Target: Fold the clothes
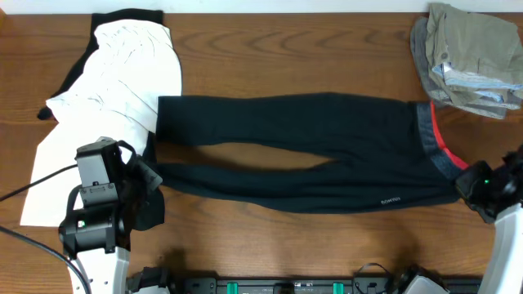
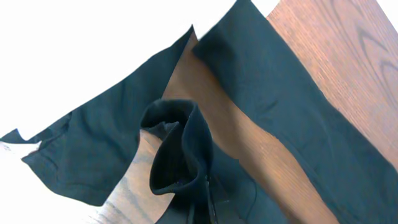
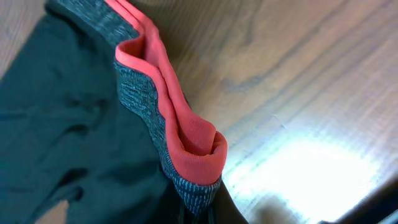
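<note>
I see the brown wooden table (image 1: pixel 327 65) from above. On its far left lies a large white crumpled garment (image 1: pixel 131 65), with a dark cloth (image 1: pixel 78 69) showing from under its far and left edges. In the far right corner sits a pile of khaki-beige folded garments (image 1: pixel 474 57). Between them the long black stretch pants (image 1: pixel 310 122) stretch across the middle of the table, their near side held up off it by both my grippers, with the legs pointing left and the grey waistband with its red-orange edge (image 1: pixel 431 135) at the right. The small white logo (image 1: pixel 391 198) is on the near leg. The cuff of the far leg meets the edge of the white garment, and I cannot tell which one lies on top. The khaki pile is near the far corner of the waistband, apart from it. My left gripper (image 1: pixel 152 173) is at the cuff of the near leg, and in the left wrist view that cuff (image 2: pixel 177 149) stands bunched up from the wood and runs into the closed jaws. My right gripper (image 1: pixel 464 183) is at the near corner of the waistband. In the right wrist view a fold of grey and red-orange band (image 3: pixel 186 137) is pinched there, with the jaws together on the cloth.
</note>
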You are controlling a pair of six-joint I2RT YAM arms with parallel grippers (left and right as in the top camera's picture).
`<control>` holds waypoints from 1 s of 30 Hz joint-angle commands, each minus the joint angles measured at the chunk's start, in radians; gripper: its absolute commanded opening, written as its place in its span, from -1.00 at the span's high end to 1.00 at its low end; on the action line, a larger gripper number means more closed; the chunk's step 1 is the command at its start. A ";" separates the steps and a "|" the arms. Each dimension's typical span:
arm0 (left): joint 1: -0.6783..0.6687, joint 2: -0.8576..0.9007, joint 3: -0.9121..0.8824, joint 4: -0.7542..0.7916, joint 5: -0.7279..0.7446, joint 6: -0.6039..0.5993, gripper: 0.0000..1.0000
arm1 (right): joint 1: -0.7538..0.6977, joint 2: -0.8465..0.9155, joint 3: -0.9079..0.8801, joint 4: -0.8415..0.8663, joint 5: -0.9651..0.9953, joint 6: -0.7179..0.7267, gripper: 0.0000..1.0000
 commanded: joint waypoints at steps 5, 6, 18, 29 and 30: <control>0.001 -0.010 0.002 0.024 -0.111 0.032 0.88 | -0.053 -0.015 0.032 0.019 0.013 -0.043 0.97; 0.001 -0.003 0.002 0.040 -0.127 0.032 0.88 | -0.053 -0.009 0.032 0.037 0.006 -0.042 0.97; 0.000 0.245 0.001 0.259 -0.136 0.032 0.88 | 0.003 0.167 0.031 0.364 -0.159 -0.040 0.98; 0.000 0.448 0.001 0.536 -0.136 0.032 0.88 | 0.183 0.374 0.032 0.650 -0.150 0.000 0.97; 0.000 0.463 0.001 0.565 -0.136 0.032 0.88 | 0.188 0.393 0.032 0.669 -0.150 0.006 0.97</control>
